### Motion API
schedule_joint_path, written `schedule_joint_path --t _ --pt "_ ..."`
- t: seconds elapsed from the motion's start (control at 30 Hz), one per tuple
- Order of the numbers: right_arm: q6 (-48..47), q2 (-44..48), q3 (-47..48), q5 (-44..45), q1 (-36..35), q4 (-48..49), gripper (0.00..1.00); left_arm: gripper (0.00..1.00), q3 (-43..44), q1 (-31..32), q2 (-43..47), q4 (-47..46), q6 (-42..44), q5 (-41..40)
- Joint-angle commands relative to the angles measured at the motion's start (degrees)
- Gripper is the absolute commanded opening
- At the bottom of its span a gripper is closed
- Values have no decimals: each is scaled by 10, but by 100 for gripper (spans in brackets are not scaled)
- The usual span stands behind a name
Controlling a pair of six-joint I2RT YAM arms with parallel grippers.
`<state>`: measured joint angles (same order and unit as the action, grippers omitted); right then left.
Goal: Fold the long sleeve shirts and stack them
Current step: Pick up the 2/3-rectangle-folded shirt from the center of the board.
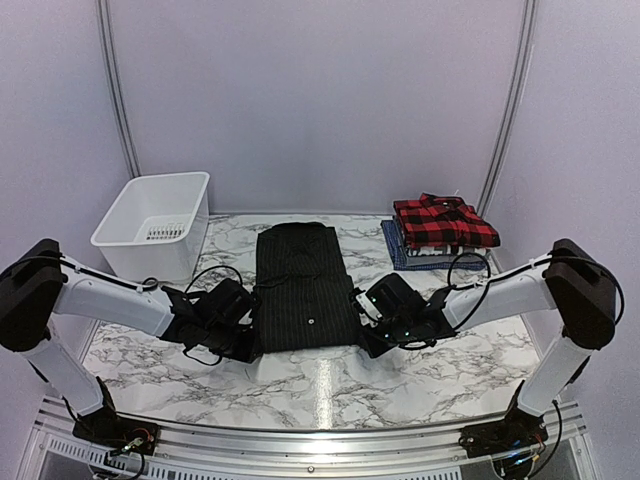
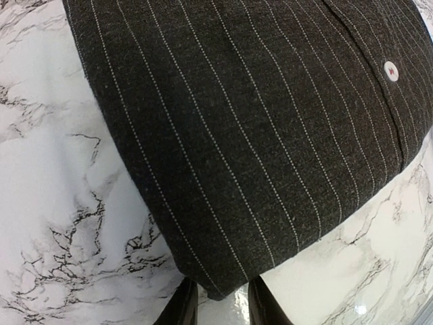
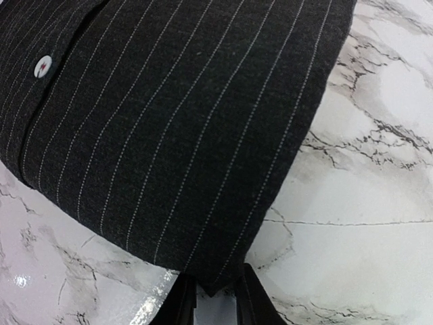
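The black pinstriped shirt (image 1: 305, 290) lies flat in the middle of the table (image 1: 400, 385), folded to a narrow strip with its collar on the far side. We judge the lengthwise fold to be in hand. The left gripper (image 2: 220, 308) and right gripper (image 3: 211, 305) each straddle a near corner, jaws narrow; whether they pinch the cloth we cannot tell. Next, both corners need lifting evenly toward the collar, and the shirt then goes onto the plaid-topped stack (image 1: 443, 225) at far right.
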<state>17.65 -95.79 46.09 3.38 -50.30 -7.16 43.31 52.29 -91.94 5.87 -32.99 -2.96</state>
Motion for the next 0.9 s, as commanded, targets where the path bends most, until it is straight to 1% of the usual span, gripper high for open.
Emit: schedule_joint_path --t 0.0,0.2,0.33,0.4,0.43,0.57,0.73,0.87 --pt "-4 -8 -9 1 -6 -2 18 30 3 6 -5 41 18 -33" --pt "-2 -8 -8 2 -7 4 9 32 7 10 -16 39 30 -37" --pt "0 -5 -8 1 -8 6 3 29 7 12 -19 28 37 -21" --pt "1 -2 -8 1 -8 7 0 24 4 12 -17 14 38 -12" --pt "2 0 -7 1 -7 6 0 20 3 12 -14 9 38 -6" --pt "6 20 -13 2 -8 5 0 0 -3 14 3 -4 31 3" --pt "20 65 -33 0 -16 -5 0 0 -27 22 54 -7 15 9" --pt "36 108 -45 14 -51 -29 0 0 -52 47 109 -2 -1 18"
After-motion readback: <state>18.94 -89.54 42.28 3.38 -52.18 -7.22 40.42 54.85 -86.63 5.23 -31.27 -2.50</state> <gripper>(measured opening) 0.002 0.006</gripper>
